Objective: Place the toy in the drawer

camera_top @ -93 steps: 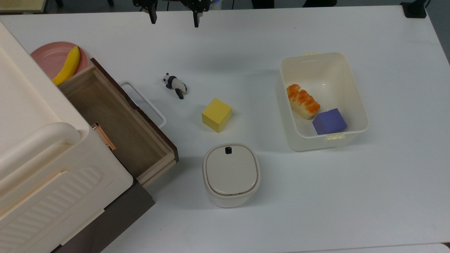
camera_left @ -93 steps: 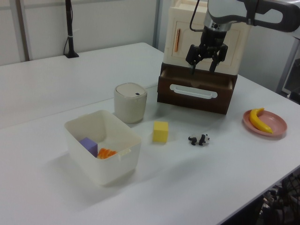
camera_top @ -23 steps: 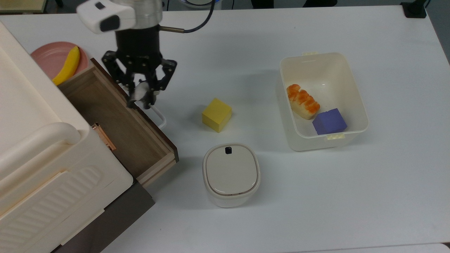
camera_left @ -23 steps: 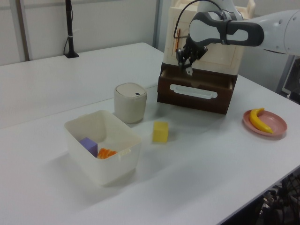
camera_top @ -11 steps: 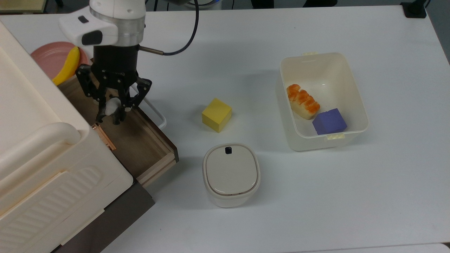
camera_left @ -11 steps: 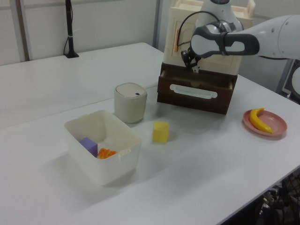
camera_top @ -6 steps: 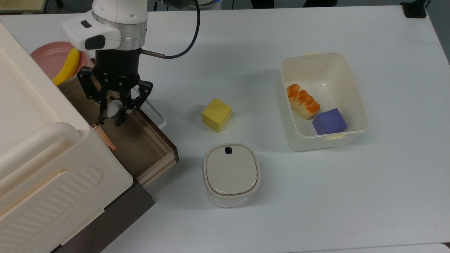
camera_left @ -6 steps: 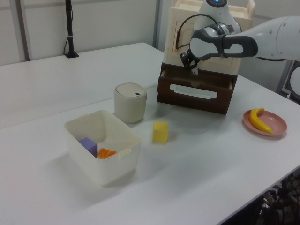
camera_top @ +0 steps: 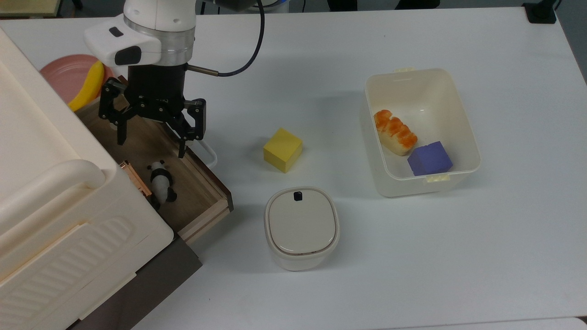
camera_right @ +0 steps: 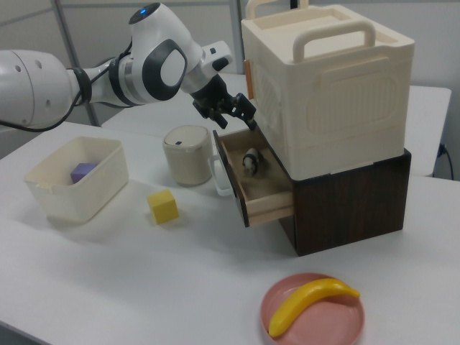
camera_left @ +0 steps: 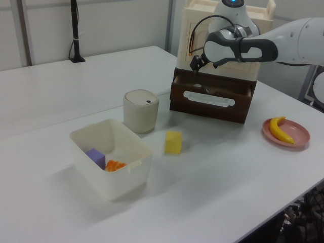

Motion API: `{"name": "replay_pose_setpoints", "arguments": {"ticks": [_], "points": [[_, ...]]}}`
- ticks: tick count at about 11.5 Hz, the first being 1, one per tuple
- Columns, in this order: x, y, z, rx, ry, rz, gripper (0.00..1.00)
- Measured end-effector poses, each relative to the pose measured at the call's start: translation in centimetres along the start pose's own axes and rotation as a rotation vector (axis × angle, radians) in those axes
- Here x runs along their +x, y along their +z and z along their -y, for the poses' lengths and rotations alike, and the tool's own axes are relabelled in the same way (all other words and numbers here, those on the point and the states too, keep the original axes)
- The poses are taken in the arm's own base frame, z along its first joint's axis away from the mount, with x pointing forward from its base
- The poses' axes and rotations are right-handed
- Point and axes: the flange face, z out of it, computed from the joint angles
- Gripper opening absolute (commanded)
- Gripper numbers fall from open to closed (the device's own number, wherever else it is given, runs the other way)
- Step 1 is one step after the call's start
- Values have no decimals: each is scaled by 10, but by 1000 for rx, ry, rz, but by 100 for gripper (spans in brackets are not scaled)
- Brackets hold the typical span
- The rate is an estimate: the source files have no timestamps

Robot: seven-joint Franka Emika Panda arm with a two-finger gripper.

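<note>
The toy (camera_top: 161,180), a small black-and-white panda, lies on the brown floor of the open wooden drawer (camera_top: 205,215), close to the cabinet side. In the right view the toy (camera_right: 250,161) rests inside the drawer (camera_right: 267,207), apart from the fingers. My gripper (camera_top: 152,140) hangs open above the drawer's far half with nothing between its fingers. It also hovers over the drawer in the right view (camera_right: 236,121) and above the dark drawer front (camera_left: 210,105) in the left view (camera_left: 195,66).
A yellow cube (camera_top: 282,149) sits on the table to the top view's right of the drawer's white handle (camera_top: 209,154). A lidded cream pot (camera_top: 301,227) stands nearby. A cream bin (camera_top: 464,133) holds a purple cube and an orange item. A banana lies on a pink plate (camera_top: 64,75).
My gripper has opened and let go of the toy, which dropped onto the drawer floor. Half a second ago the fingers were shut on it over the drawer.
</note>
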Motion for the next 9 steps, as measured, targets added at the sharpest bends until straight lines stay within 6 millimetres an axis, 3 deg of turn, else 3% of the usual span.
{"name": "replay_pose_setpoints", "arguments": {"ticks": [5, 7, 9], "points": [[-4, -12, 14, 7, 61, 57, 100], [-29, -48, 34, -18, 64, 286, 100], [-49, -93, 31, -47, 76, 419, 100]]}}
